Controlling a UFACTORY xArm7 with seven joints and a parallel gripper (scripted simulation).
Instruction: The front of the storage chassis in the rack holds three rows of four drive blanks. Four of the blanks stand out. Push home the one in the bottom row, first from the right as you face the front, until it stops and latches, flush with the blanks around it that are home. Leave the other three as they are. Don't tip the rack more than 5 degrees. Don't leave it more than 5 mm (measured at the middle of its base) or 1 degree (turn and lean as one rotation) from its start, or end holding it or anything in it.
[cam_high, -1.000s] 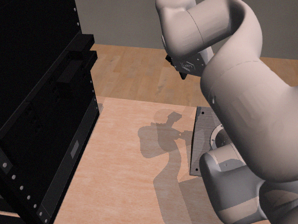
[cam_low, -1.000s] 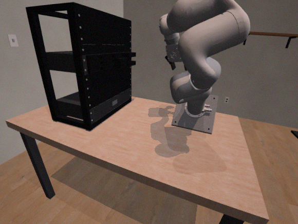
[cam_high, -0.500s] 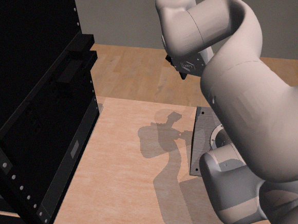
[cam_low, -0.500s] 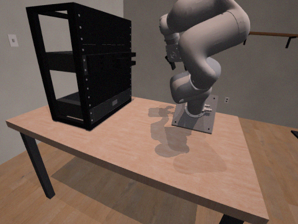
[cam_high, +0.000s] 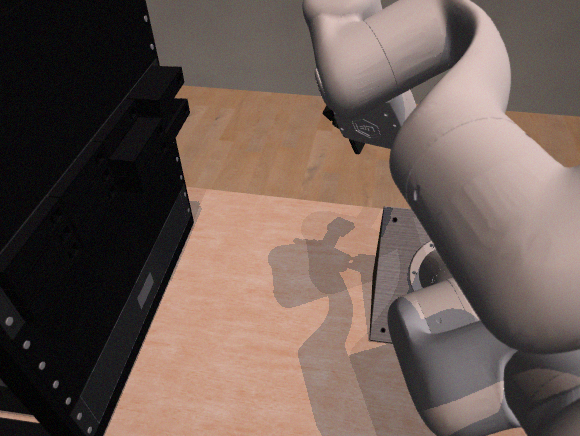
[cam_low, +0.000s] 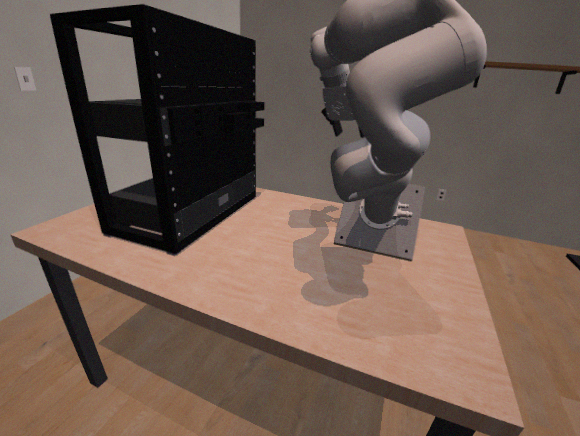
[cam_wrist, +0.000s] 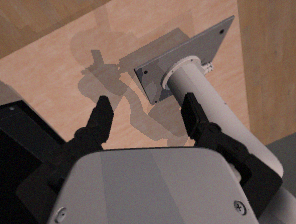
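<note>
A black rack (cam_low: 61, 75) stands on the left part of the wooden table (cam_low: 240, 280). Inside it, in the middle height, sits the storage chassis (cam_low: 210, 145), and its front is so dark that I cannot separate the single drive blanks. At the far edge of the front two dark pieces (cam_low: 258, 114) stand out toward the arm, and another nearer the middle. The blank of the bottom row, first from the right, must be low on this front at the far edge, but I cannot tell it apart. Below the chassis is a dark panel (cam_low: 215, 202) with a small label.

The arm is folded high above its grey base plate (cam_low: 407, 252), well apart from the rack. The gripper (cam_wrist: 147, 117) points down to the table, with both fingers spread wide and nothing between them.
</note>
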